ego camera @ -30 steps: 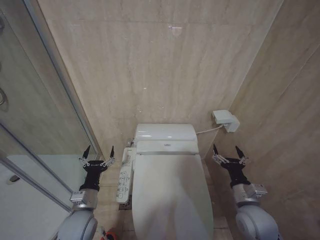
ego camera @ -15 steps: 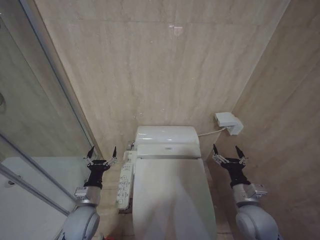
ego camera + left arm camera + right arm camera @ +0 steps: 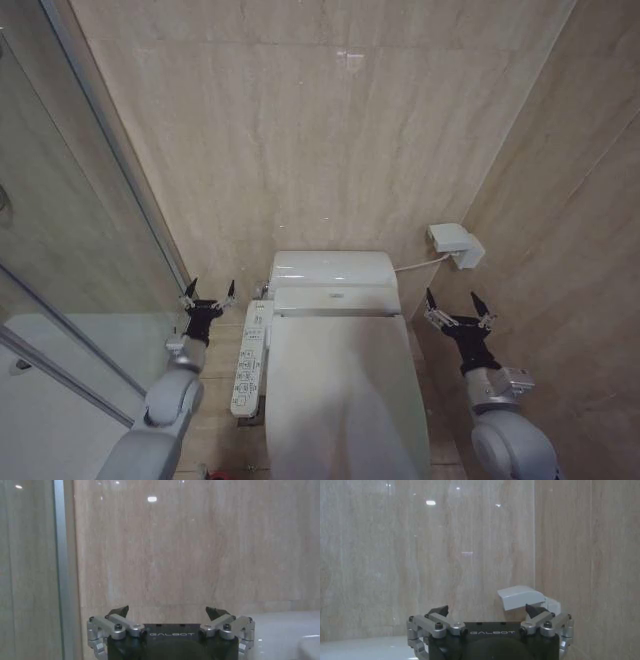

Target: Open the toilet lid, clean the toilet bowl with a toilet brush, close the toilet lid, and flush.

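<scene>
We saw the lid lying shut over the bowl, between our two arms. Our left gripper hovered released, fingers spread, just beside the button panel on the toilet's left flank, near the glass partition and apart from the lid. Our right gripper hung likewise released on the toilet's right side, below the white wall box, clear of the lid. Neither held anything; both pointed at the tiled wall.
</scene>
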`<state>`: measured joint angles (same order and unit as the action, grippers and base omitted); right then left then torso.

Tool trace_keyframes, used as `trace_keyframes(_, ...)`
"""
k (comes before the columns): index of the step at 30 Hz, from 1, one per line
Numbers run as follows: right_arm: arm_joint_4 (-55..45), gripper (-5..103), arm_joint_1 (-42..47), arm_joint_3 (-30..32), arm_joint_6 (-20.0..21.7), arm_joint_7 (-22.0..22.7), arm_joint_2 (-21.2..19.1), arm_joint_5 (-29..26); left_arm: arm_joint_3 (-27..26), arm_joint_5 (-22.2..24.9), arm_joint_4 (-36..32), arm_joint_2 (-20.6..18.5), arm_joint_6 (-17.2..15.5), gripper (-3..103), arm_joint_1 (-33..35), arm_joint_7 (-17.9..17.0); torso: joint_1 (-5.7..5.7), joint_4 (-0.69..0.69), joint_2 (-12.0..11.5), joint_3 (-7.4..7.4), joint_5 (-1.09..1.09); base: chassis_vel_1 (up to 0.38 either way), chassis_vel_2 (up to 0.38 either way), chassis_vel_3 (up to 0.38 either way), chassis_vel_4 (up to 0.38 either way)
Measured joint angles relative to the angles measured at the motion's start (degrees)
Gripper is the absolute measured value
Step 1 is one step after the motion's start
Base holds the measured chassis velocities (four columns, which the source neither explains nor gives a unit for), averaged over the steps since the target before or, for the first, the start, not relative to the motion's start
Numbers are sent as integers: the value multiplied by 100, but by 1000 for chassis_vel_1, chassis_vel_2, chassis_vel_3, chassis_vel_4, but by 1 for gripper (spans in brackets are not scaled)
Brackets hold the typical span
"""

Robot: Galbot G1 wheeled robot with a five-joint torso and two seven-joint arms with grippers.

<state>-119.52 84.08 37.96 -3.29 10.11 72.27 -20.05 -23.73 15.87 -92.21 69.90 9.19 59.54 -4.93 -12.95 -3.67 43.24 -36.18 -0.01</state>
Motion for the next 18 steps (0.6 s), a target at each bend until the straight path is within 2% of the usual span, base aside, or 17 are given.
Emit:
trace_keyframes(5,0,100,0,1,0,1,0,0,131,52,713,-58,162,100,-519,138,0,2,0,0,0,0,0,0,0)
trace_keyframes(10,0,100,0,0,0,0,0,0,332,246,1196,-86,180,100,-878,284,0,2,0,0,0,0,0,0,0)
trace_keyframes(13,0,100,0,0,0,0,0,0,586,472,1577,-105,207,100,-1226,479,0,0,0,0,0,0,0,0,0)
trace_keyframes(18,0,100,0,0,0,0,0,0,810,517,1983,-183,398,98,-1514,745,-1,-1,0,0,0,0,0,0,0)
